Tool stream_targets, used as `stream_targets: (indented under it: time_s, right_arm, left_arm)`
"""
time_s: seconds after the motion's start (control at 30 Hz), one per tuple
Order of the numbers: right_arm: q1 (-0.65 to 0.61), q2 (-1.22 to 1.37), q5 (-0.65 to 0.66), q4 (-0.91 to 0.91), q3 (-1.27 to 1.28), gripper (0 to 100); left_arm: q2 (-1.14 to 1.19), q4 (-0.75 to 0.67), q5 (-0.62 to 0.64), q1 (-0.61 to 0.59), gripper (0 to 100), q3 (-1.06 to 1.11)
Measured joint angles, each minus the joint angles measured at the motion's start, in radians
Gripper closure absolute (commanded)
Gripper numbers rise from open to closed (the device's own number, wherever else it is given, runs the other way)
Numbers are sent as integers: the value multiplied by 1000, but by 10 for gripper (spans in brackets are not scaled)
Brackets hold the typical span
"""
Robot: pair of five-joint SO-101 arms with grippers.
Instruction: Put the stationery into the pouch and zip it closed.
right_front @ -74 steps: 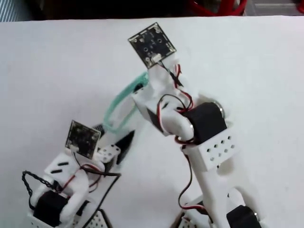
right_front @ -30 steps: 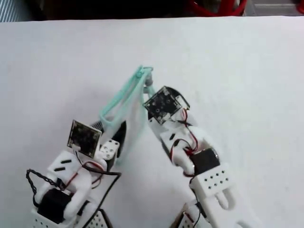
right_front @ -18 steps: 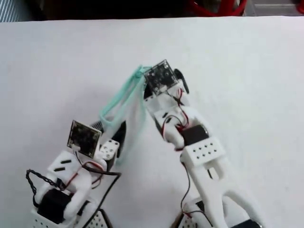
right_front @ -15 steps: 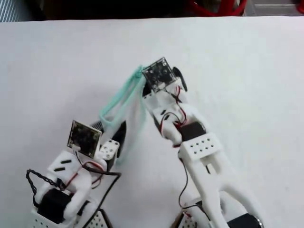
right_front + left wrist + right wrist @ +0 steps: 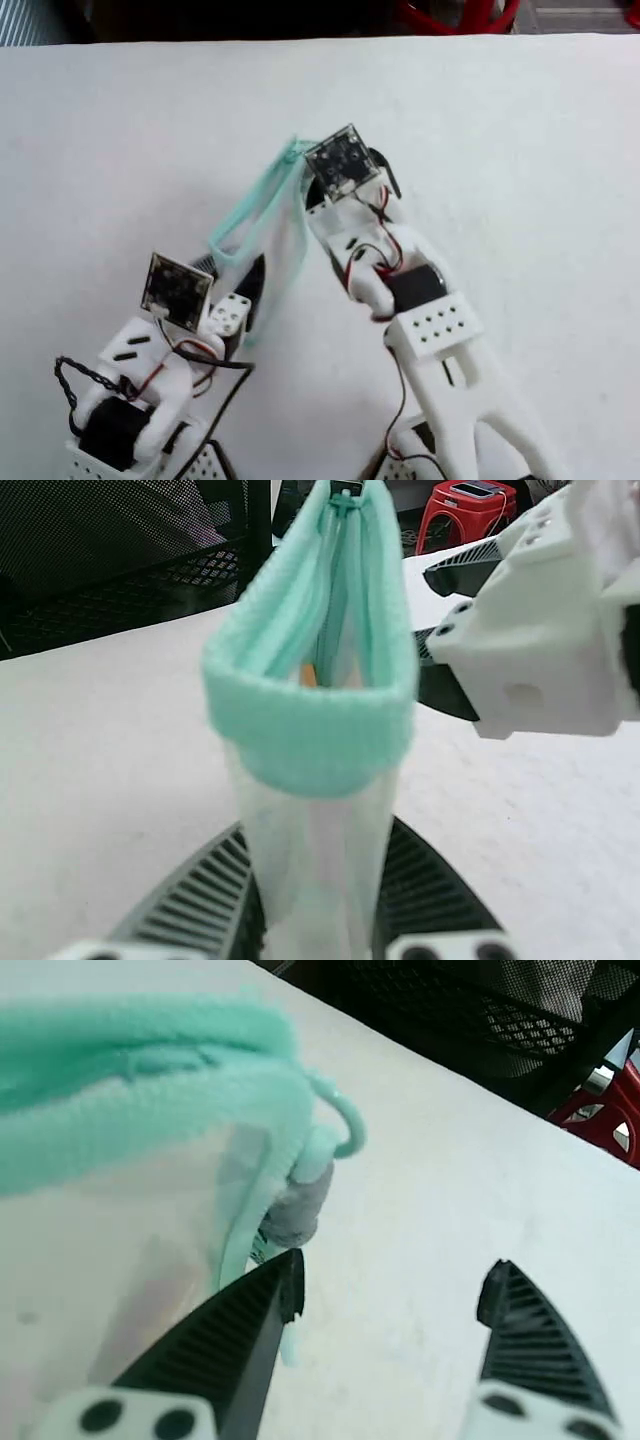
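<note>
Left gripper pinches the near end of the pouch and holds it upright on the table. The mouth gapes, with something orange inside. Right gripper sits at the pouch's far end, fingers spread wide, gripping nothing. One fingertip is just beside the grey zipper slider, the other over bare table. Zip not yet closed.

the right gripper has pulled back along the pouch and now sits at its zipper end.

One teal pouch, two robot arms, one white table
</note>
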Motion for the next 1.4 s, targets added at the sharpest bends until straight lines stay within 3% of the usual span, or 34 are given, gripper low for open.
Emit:
stream_targets:
  time_s: [0.27, 0.5, 1.0, 1.4]
  right_arm:
    - [-66, -78, -2, -87, 69, 720]
    - [-72, 92, -2, -195, 21, 720]
    - [-69, 307, -2, -239, -89, 720]
    - [52, 427, -2, -325, -86, 721]
  left_arm:
    - [0, 0, 0, -2, 928, 0]
    - [5, 0, 2, -5, 928, 0]
    - [12, -21, 3, -14, 928, 6]
    - [0, -15, 0, -8, 928, 8]
